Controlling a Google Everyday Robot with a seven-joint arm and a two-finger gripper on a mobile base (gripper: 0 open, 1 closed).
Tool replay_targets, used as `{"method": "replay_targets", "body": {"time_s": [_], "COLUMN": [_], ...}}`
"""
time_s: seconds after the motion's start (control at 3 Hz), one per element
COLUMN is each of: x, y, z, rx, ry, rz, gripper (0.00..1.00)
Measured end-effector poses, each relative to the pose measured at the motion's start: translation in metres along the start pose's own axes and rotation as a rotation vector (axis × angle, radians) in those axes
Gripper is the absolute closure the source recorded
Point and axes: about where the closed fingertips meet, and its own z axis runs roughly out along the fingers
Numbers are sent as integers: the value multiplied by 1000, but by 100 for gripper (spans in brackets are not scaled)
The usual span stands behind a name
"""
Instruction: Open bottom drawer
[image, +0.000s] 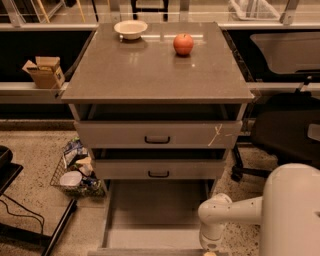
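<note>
One bottom drawer (155, 215) standing far out; claw (210, 252) at its front-right corner, grip impossible to tell.

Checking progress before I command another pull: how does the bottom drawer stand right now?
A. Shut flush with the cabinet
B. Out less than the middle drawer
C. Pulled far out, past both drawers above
C: the bottom drawer reaches well forward of the middle drawer and top drawer fronts, its grey floor exposed; the gripper sits at the view's bottom edge, near its front right corner.
</note>
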Motion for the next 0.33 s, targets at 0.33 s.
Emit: {"method": "replay_targets", "body": {"time_s": [0.33], "x": [4], "y": [35], "z": [-53], "rx": [80], "ry": [6], "rz": [32], "gripper": [0]}}
